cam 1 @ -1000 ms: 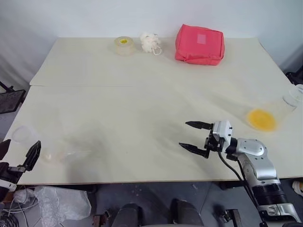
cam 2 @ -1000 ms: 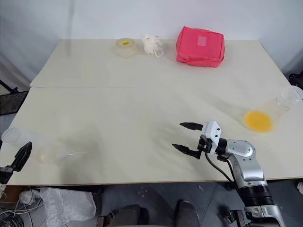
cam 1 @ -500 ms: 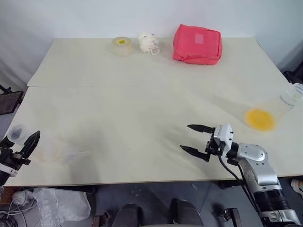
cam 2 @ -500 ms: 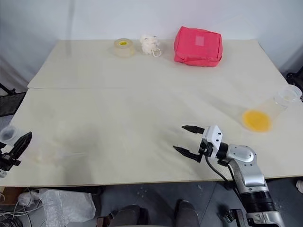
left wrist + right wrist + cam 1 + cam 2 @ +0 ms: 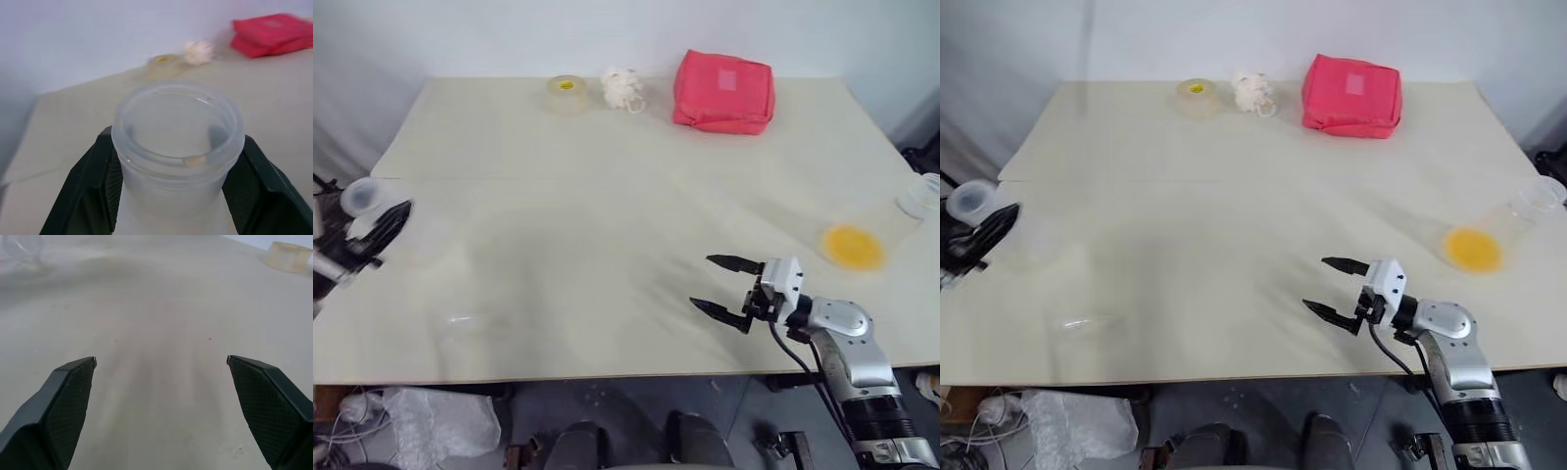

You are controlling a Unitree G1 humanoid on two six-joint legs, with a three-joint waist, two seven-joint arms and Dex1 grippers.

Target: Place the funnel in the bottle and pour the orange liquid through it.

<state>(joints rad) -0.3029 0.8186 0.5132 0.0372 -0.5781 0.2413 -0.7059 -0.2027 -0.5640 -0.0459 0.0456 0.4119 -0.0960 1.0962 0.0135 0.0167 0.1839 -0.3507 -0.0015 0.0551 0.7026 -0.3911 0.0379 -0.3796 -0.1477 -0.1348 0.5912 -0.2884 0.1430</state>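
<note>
Clear plastic, the bottle (image 5: 178, 142) is pinched at its neck by the left tool (image 5: 382, 227) above the counter's (image 5: 607, 186) left edge. A small clear funnel (image 5: 1087, 322) lies on the counter near the front edge. The right tool (image 5: 724, 290) hovers spread and empty. Orange liquid (image 5: 853, 246) sits in an upright clear vessel (image 5: 1518, 217) at the far right.

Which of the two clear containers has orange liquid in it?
The cone-shaped bottle by the table's right edge, untouched, orange liquid pooled at its base. The wide-mouthed vessel between the fingers of the left gripper shows none.
</note>
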